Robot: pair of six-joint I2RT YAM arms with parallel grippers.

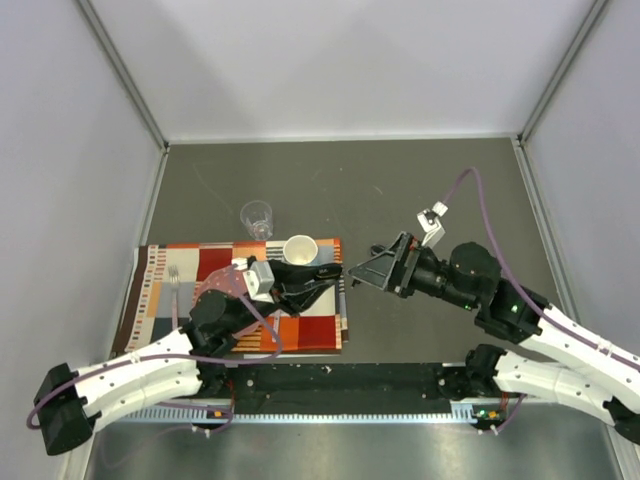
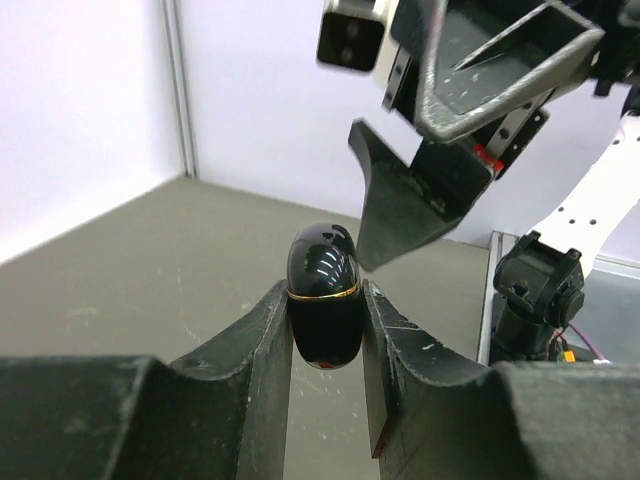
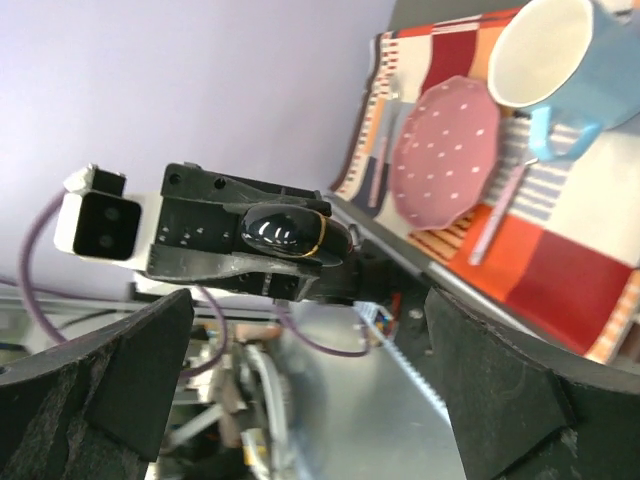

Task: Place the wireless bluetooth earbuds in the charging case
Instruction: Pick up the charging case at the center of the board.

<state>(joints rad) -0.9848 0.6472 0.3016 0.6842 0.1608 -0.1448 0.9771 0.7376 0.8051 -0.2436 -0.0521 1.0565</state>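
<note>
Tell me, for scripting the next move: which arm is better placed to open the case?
Right, probably: the left gripper is shut on the charging case, while the right gripper faces it, open and empty.

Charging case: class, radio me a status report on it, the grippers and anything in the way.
Left gripper shut on charging case. Right gripper open, close beside it. Case closed; no earbuds in view.

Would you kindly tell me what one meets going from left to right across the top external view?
From the left: fork → clear glass → light blue mug → right gripper.
</note>
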